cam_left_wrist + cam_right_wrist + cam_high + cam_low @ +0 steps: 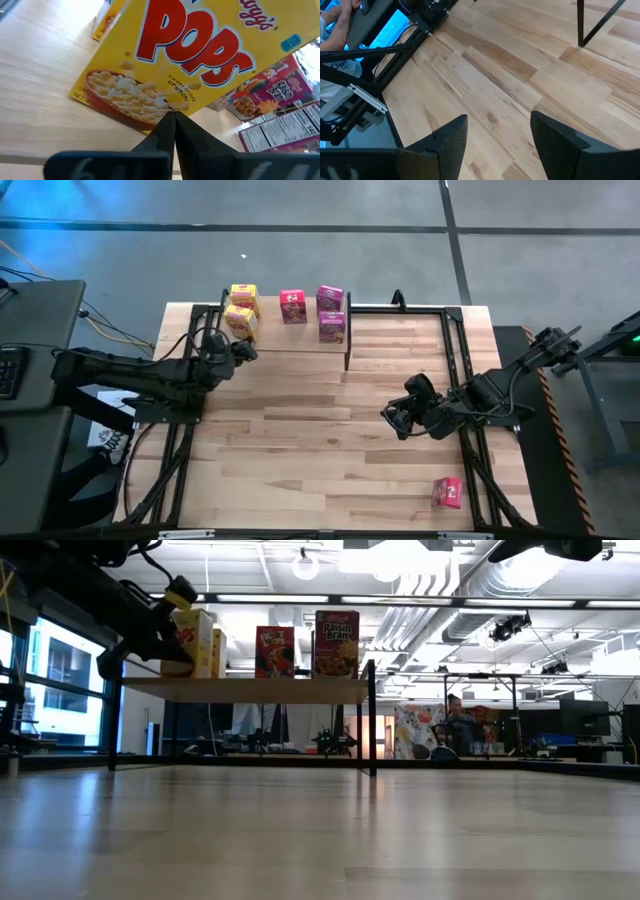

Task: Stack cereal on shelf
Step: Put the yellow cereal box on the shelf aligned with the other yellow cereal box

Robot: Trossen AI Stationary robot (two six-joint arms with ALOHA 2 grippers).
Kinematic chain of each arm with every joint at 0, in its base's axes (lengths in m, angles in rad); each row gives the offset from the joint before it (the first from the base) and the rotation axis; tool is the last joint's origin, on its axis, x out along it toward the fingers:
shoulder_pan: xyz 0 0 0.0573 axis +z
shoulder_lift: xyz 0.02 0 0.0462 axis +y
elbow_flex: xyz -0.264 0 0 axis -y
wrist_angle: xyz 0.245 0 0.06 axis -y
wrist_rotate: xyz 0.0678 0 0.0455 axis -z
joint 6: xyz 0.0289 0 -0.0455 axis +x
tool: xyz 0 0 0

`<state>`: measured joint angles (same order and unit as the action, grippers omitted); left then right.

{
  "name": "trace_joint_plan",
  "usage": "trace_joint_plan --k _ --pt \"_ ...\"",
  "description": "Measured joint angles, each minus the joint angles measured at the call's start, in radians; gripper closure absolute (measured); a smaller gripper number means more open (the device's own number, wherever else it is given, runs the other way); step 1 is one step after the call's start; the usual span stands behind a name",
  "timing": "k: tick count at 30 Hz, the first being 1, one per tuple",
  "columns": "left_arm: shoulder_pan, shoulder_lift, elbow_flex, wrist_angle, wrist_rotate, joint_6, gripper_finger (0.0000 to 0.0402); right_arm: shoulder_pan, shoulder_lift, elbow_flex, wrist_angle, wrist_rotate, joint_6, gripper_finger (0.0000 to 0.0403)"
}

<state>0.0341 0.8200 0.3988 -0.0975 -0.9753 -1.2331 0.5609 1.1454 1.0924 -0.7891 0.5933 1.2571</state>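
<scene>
The shelf (pixel 300 340) stands at the table's far side, and several cereal boxes stand on its top. Two are yellow (pixel 243 297) (pixel 240 321) and one is pink and two are purple (pixel 293 306) (pixel 331 298) (pixel 332 326). One more pink box (pixel 447 492) lies on the table near the front right corner. My left gripper (pixel 246 352) is shut, just in front of the nearer yellow box (pixel 175 55), which fills its wrist view. My right gripper (pixel 392 416) hangs open over bare wood right of centre, with nothing between its fingers (pixel 450 145). My left gripper's shut fingertips (pixel 170 120) come from the near left at the lower edge (pixel 150 127) of the yellow box's printed front. The box stands on the shelf. I cannot tell whether the tips touch it.
The shelf's black legs (pixel 590 25) and the black frame rails (pixel 460 370) run along the table's sides. A wide stretch of wood lies between the shelf and the front edge. A person's hand (pixel 335 20) shows beyond the table at a screen.
</scene>
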Motion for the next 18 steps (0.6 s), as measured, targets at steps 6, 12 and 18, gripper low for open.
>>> trace_joint_plan --k 6,12,18 --pt "0.000 0.000 0.000 0.017 0.014 0.001 0.0401 0.000 0.000 0.000 0.000 0.001 0.000 0.0190" --pt "-0.001 0.000 0.000 0.051 0.025 0.031 0.0401 0.000 0.000 0.000 0.000 0.001 0.000 0.0190" --pt "-0.004 -0.005 -0.001 0.050 0.086 0.045 0.0402 0.000 0.000 0.000 0.000 0.000 0.000 0.0190"
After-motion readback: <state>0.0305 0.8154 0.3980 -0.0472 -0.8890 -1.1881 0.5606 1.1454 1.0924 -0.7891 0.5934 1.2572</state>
